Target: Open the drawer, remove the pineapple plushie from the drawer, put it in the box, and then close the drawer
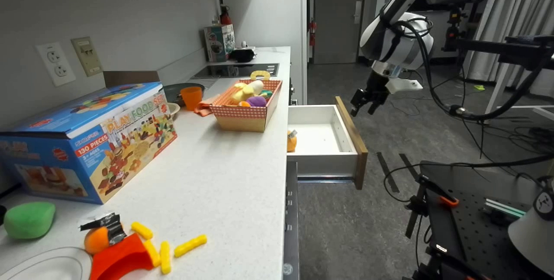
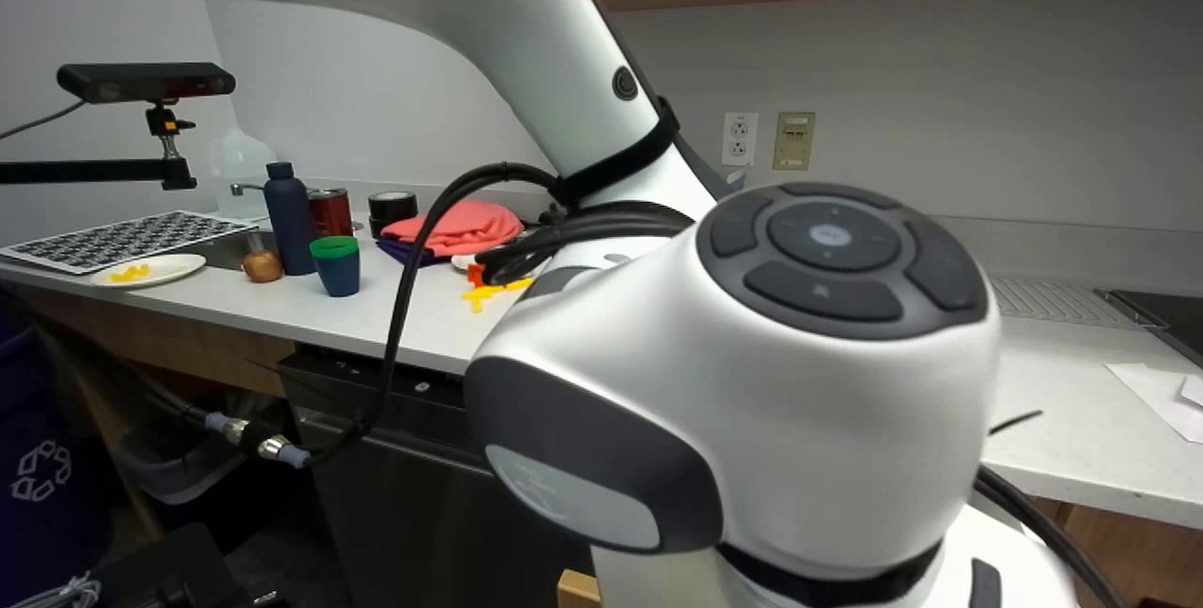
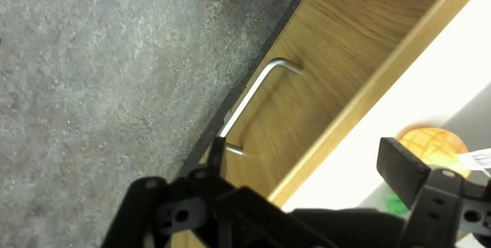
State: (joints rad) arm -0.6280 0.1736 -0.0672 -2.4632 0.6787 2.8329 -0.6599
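The drawer (image 1: 318, 130) stands pulled out, and the pineapple plushie (image 3: 431, 144) lies inside it toward the worktop (image 1: 233, 163) — whose edge partly hides it in an exterior view. The claw (image 3: 303, 150) is spread wide with nothing in its grip, above and outside the wooden front (image 3: 318, 98), so the step in hand is probably the reach. I'd carry it inward over the front before lowering, straddle the plump orange body rather than the tag (image 3: 481, 159), and squeeze gently. Draw the toy outward before lifting — the worktop's edge could snag it — then rise well above the box (image 1: 240, 120).
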